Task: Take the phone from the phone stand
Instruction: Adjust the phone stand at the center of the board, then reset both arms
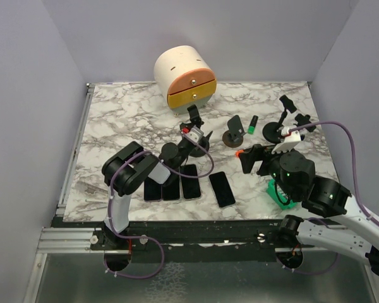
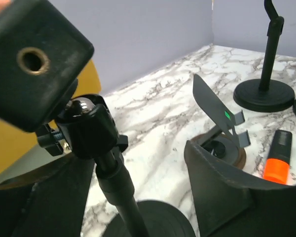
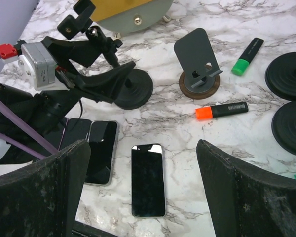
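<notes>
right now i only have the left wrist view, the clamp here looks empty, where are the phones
Observer: Four phones lie flat, roughly in a row, near the front edge of the table.
Operator: what's the right gripper doing
Observer: The right gripper is open and empty, above the table to the right of that row.
Operator: any clutter i'm missing
Observer: A green highlighter lies just right of the flat stand.
</notes>
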### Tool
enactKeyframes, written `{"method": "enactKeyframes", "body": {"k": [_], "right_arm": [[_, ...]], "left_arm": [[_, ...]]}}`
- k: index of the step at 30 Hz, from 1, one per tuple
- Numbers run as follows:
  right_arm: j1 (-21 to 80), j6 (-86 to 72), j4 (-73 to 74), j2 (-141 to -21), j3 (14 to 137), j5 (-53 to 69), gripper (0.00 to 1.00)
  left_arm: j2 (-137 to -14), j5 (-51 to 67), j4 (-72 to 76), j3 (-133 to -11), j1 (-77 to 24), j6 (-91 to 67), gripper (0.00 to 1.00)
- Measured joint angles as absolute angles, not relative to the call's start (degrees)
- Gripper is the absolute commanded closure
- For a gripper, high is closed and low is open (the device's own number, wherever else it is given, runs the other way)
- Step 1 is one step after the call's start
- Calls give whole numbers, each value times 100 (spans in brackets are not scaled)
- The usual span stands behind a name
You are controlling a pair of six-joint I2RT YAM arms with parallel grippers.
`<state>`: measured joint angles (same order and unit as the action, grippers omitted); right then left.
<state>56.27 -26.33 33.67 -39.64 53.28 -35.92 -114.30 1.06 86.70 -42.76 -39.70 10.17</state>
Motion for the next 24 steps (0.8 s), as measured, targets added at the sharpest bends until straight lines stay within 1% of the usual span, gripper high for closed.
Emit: {"method": "enactKeyframes", "body": {"k": [1,2,8,11,13,16,17,20,22,24], "right_arm": [[5627,-2633,3358,-3970,5328,-3586,6],[5627,-2633,3354,-3975,5328,-3564,6],[5627,-2633,3339,-3983,5312,-3454,5],[5627,-2635,3288,-3968,5258,-3374,4],[5627,-2635,3262,-3935,5218,-3323,3],[5627,-2635,3262,-3905,5194,-3232,2],[5627,-2635,3256,-3892,5194,-3214,1],[5627,-2633,3223,-3861,5196,-3181,0],[5627,-2630,3212,-3861,5216,-3181,0],[5627,-2633,3203,-3881,5275,-3194,0]], "left_arm": [[-11395,51,8685,-4185,-3972,1020,3],[-11327,14,8698,-4053,-3979,1011,1],[-10827,-207,8672,-3319,-4128,923,1],[-10173,-342,8665,-2908,-4259,888,1],[-9483,-502,8628,-2633,-4379,790,1],[-8359,-744,8014,-2357,-4523,438,1],[-7636,-878,7317,-2338,-4576,75,1],[-6261,-1350,5301,-2698,-4584,-838,1],[-5583,-1734,3636,-3192,-4582,-1494,1],[-5050,-1975,2449,-3551,-4571,-1940,1]]}}
